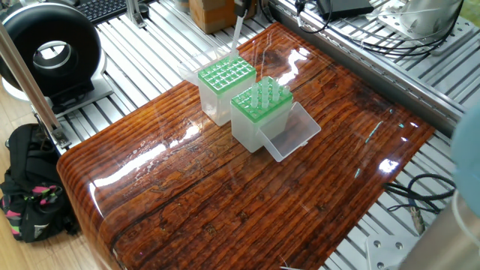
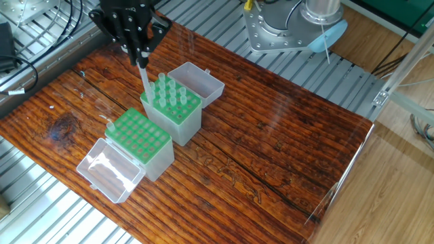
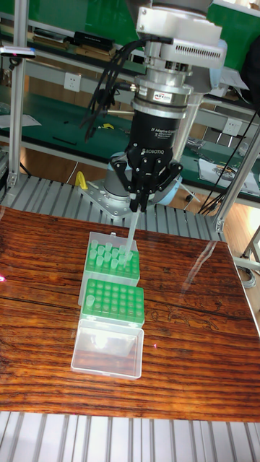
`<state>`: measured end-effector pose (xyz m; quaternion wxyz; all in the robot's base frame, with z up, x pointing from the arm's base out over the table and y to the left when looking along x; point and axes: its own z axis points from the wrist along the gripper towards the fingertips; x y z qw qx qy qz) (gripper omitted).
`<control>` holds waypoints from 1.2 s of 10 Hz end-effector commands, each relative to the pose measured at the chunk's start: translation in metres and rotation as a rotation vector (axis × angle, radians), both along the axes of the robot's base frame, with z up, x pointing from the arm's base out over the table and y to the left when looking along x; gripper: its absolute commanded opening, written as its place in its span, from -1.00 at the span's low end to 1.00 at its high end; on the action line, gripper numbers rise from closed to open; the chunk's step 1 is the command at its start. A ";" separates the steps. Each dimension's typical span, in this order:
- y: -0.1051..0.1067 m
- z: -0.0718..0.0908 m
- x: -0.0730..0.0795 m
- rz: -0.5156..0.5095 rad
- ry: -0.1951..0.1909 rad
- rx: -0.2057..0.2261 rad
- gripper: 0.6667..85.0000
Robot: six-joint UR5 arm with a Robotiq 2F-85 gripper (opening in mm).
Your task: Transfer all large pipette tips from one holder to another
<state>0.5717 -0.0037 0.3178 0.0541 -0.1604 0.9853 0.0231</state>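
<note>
- The tool (image 2: pixel 140 59) hung above the back-left part of the wooden surface (image 2: pixel 271 135), its fingers pinched shut on a single pipette tip (image 2: pixel 144 80) held pretty much upright, point down.
- In the tall fixed view the same tool (image 3: pixel 137 210) sat under the black wrist, with the held tip (image 3: pixel 131 234) dangling over the far holder's right side (point looked just clear of the rack top, though I honestly couldn't tell if it touched).
- Most of the rest of the large pipette tips (image 2: pixel 171 95) stood in the green-topped holder (image 2: pixel 175 116) nearer the robot base; they filled only part of the grid, and you could see them as whitish stubs sticking up (image 3: pixel 110 254).
- The second holder (image 2: pixel 141 144) stood right next to it, touching or nearly so, and its green grid looked empty of tips except for one at its edge.
- Both holders had clear hinged lids flopped open: one lid (image 2: pixel 108 169) lay flat on the surface toward the near edge, the other lid (image 2: pixel 197 80) lay behind the loaded holder.
- From one fixed view only the held tip (image 1: pixel 238 34) and the black fingertips poked in at the top edge, above the nearly empty holder (image 1: pixel 225 75), with the loaded one (image 1: pixel 260 103) in front of it.
- A black round fan-looking thing (image 1: pixel 49 52) sat off the surface on the aluminium rails, and a dark bag (image 1: pixel 30 187) lay on the floor.
</note>
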 end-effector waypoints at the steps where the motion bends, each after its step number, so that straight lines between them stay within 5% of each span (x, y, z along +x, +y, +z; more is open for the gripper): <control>1: 0.001 0.007 0.023 -0.007 -0.008 -0.012 -0.99; 4: 0.004 0.012 0.051 0.020 -0.006 0.027 -0.97; 6: -0.007 0.004 0.062 0.037 -0.005 -0.005 -0.97; 9: -0.004 -0.004 0.077 0.043 -0.020 0.003 -0.97; 12: -0.011 -0.010 0.079 0.063 -0.009 -0.022 -0.98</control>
